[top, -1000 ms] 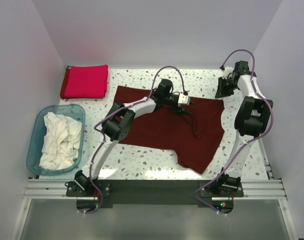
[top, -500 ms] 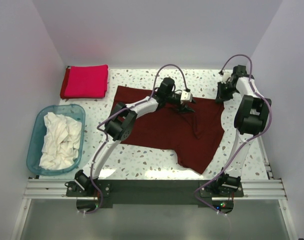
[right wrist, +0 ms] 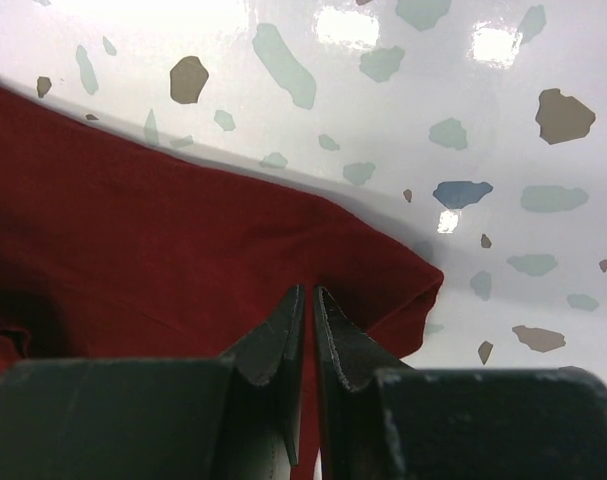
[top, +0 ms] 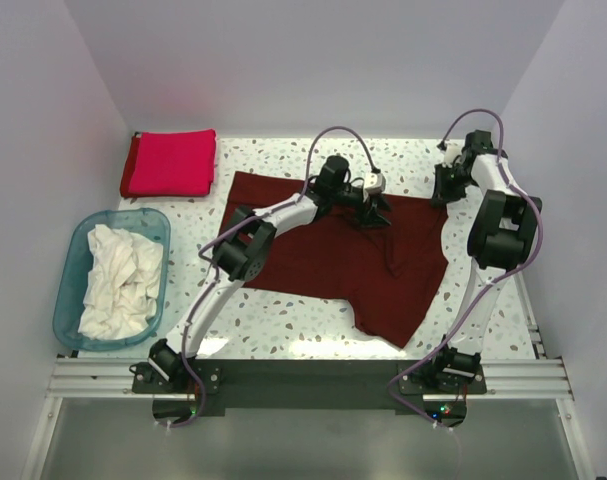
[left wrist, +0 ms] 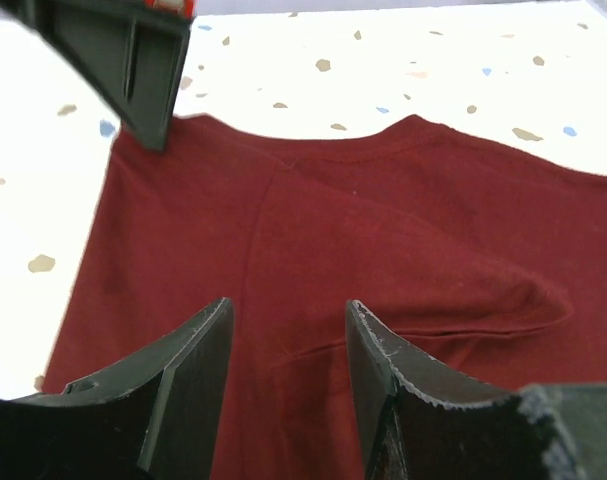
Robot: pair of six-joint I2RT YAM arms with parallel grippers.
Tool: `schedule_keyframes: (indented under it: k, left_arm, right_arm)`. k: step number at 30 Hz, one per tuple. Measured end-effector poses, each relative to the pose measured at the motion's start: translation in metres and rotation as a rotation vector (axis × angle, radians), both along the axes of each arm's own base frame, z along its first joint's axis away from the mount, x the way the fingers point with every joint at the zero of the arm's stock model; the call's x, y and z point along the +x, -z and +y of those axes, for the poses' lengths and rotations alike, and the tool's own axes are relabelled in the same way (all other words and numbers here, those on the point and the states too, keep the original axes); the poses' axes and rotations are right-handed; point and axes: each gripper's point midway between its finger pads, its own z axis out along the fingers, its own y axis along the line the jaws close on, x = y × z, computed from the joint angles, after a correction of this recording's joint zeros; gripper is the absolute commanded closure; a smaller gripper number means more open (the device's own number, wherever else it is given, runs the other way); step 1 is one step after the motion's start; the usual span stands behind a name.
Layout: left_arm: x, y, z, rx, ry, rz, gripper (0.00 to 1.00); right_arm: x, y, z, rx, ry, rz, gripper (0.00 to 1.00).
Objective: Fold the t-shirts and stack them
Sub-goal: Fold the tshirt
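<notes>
Left hand (left wrist: 286, 312) gapes above maroon shirt (top: 323, 265); right hand (right wrist: 308, 293) is shut near its corner (tub (top: 123, 215) well aside).

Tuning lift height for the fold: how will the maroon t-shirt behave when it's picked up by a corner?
Probably floppy: the maroon t-shirt lies flat with creases and a puckered corner at the right hand, so it should drape and sag. Likely light, thin cloth. May drag on the table rather than slide cleanly, as most of it rests there.
</notes>
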Motion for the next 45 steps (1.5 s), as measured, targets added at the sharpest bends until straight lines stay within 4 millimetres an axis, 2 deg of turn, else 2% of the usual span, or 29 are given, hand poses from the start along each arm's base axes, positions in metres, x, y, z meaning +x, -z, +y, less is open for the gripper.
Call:
schedule_keyframes:
  k: [7,12,20,35,45]
  left_arm:
    - [0.011,0.013,0.008,-0.001,-0.076,0.239,0.5]
    - [0.018,0.017,0.015,-0.006,-0.106,0.326,0.52]
    - [0.018,0.011,0.014,-0.023,-0.107,0.347,0.5]
    - [0.014,0.01,0.014,-0.015,-0.106,0.413,0.54]
    - [0.013,0.024,0.015,0.009,-0.126,0.466,0.54]
  right_arm:
    - [0.0,0.0,0.0,-0.002,0.001,0.001,0.89]
    - [0.0,0.001,-0.001,-0.003,0.001,0.002,0.89]
    - [0.0,0.007,-0.002,-0.009,0.004,0.016,0.89]
    - [0.005,0.002,-0.006,-0.027,0.01,-0.001,0.9]
    - [0.005,0.014,-0.007,-0.026,0.012,0.021,0.9]
